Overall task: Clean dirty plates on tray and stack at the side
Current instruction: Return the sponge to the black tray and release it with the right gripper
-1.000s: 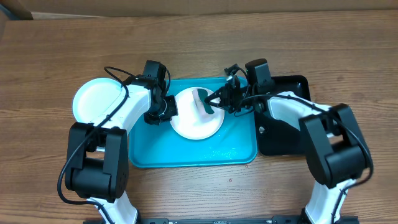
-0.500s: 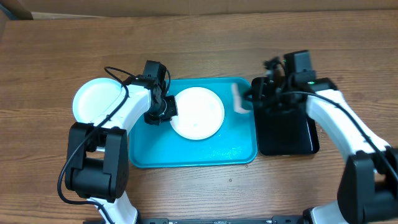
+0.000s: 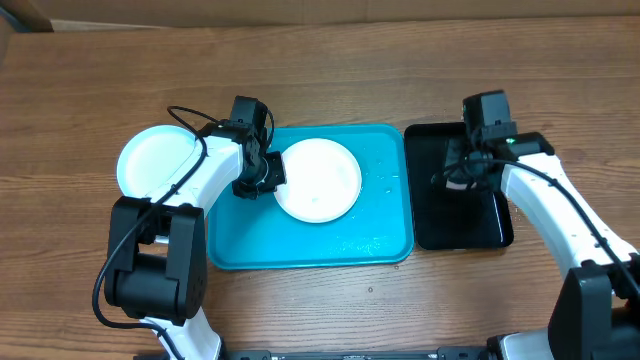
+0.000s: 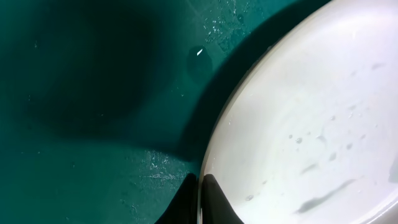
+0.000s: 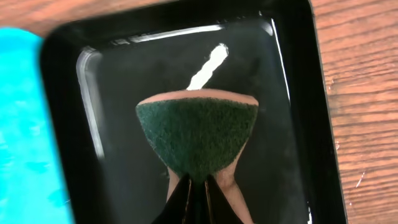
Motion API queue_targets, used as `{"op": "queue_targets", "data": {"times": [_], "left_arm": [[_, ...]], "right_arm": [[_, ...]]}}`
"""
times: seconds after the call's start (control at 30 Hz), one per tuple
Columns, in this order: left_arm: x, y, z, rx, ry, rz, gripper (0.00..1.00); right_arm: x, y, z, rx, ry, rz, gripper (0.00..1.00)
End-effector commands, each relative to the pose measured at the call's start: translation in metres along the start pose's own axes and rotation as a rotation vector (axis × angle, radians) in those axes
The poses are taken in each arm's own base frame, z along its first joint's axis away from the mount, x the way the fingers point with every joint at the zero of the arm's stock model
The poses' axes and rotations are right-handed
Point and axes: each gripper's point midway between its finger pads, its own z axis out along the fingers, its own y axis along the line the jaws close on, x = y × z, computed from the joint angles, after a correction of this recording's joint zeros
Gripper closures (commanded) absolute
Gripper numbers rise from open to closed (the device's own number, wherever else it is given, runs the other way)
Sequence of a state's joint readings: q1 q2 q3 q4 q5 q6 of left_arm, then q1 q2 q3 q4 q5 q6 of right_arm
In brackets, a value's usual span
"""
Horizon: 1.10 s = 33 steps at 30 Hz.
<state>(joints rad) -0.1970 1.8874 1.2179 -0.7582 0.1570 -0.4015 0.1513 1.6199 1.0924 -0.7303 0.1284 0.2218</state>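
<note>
Turquoise from overhead: the tray point(image 3: 300, 245) beneath the left claw point(image 3: 262, 175), with the white plate point(image 3: 318, 180) lying on it just to that claw's right. Left claw closed down on the plate's left rim. Further to that claw's left, off the tray and on the wooden table point(image 3: 320, 70), a second pale plate point(image 3: 155, 160). Right claw point(image 3: 462, 178) pressed fully together above the black tray point(image 3: 455, 225), well apart from the white plate. Against a second ago: then at the white plate's face, half a second ago at the turquoise tray's right edge, now past that edge and over the black one. Left claw and white plate unmoved through all three moments.

From the left wrist: dark fingertips point(image 4: 186, 208) pinching the white plate's rim at the bottom of the view. Plate spreading up and to the right of them, wet, with droplets and faint grey streaks. Turquoise tray floor to their left, beaded with water.

From the right wrist: fingers point(image 5: 180, 208) drawn to a point on the middle of a sponge point(image 5: 196, 140), gripping it. Dark green scouring face fanning out above them, tan edge along its top. Black tray directly under claw and sponge, with a white streak of glare beyond the sponge. Turquoise tray at the claw's far left, bare wood to its right.
</note>
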Motion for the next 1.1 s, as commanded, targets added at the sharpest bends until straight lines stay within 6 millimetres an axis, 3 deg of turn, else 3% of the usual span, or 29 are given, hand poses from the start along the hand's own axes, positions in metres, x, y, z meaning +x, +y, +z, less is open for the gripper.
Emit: {"op": "queue_targets", "data": {"times": [0.0,0.3,0.43,0.47,0.5,0.63,0.73,0.9,1.07], "left_arm": [[0.004,0.000,0.005,-0.007,0.012,-0.001,0.94],[0.002,-0.002,0.006,-0.004,0.003,0.005,0.94],[0.002,-0.005,0.006,-0.001,0.000,0.013,0.93],[0.002,-0.006,0.006,0.000,-0.001,0.015,0.92],[0.002,-0.006,0.006,0.000,-0.001,0.016,0.92],[0.002,-0.006,0.006,0.000,-0.001,0.016,0.82],[0.003,-0.008,0.006,0.000,0.000,0.020,0.76],[0.005,-0.011,0.009,-0.006,0.000,0.035,0.71],[0.011,-0.013,0.020,-0.017,0.029,0.047,0.72]], "right_arm": [[0.015,-0.010,0.017,0.057,0.022,-0.057,0.97],[0.021,-0.011,0.024,0.056,0.021,-0.057,0.94],[0.019,-0.011,0.024,0.056,0.016,-0.048,0.43],[0.017,-0.011,0.024,0.054,0.007,-0.024,0.26],[0.014,-0.011,0.023,0.050,0.001,0.013,0.20],[-0.010,-0.005,0.009,-0.044,-0.019,0.065,0.19],[-0.040,-0.022,-0.012,-0.039,-0.056,0.122,0.19],[-0.077,-0.075,-0.040,0.006,-0.122,0.252,0.19],[-0.071,-0.133,-0.040,0.069,-0.109,0.381,0.19]]}}
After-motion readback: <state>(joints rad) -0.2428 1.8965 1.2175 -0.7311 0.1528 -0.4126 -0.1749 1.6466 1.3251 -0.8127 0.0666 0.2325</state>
